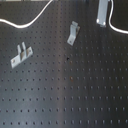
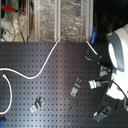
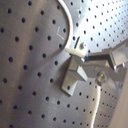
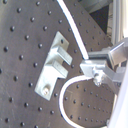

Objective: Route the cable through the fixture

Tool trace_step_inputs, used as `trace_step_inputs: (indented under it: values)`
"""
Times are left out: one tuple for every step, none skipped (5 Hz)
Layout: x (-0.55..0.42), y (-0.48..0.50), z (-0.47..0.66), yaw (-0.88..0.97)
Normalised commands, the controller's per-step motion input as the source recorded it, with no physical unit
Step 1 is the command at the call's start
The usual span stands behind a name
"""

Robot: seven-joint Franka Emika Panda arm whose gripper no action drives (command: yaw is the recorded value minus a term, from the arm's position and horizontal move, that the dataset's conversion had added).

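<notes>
Cable [image 2: 47, 62] runs as a long white curve across the black perforated board [image 2: 55, 95], sweeping in the second exterior view from that second exterior view's left edge up toward the top centre, then on toward the arm at the second exterior view's right. In both wrist views the gripper [image 4: 95, 75] appears pinched on the cable, its fingers [image 4: 89, 66] pressed close with the cord passing between them, though the contact itself is hard to make out. Just beside the gripper stands a metal bracket [image 4: 54, 65], bolted to the board, its slot not yet holding the cable; the cord passes alongside its long axis, near but apart. I judge the next move turns on shifting the held stretch sideways into that slot. Two other brackets [image 1: 21, 54] sit well apart.
</notes>
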Motion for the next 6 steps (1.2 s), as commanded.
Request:
trace_step_inputs:
  values:
    - [-0.336,-0.377,0.22,-0.08]
    - [-0.400,-0.085,0.02,-0.02]
    - [-0.029,0.427,-0.08,-0.02]
    - [-0.021,0.397,0.00,0.00]
    - [-0.140,0.057,0.00,0.00]
    - [-0.077,0.034,0.28,-0.15]
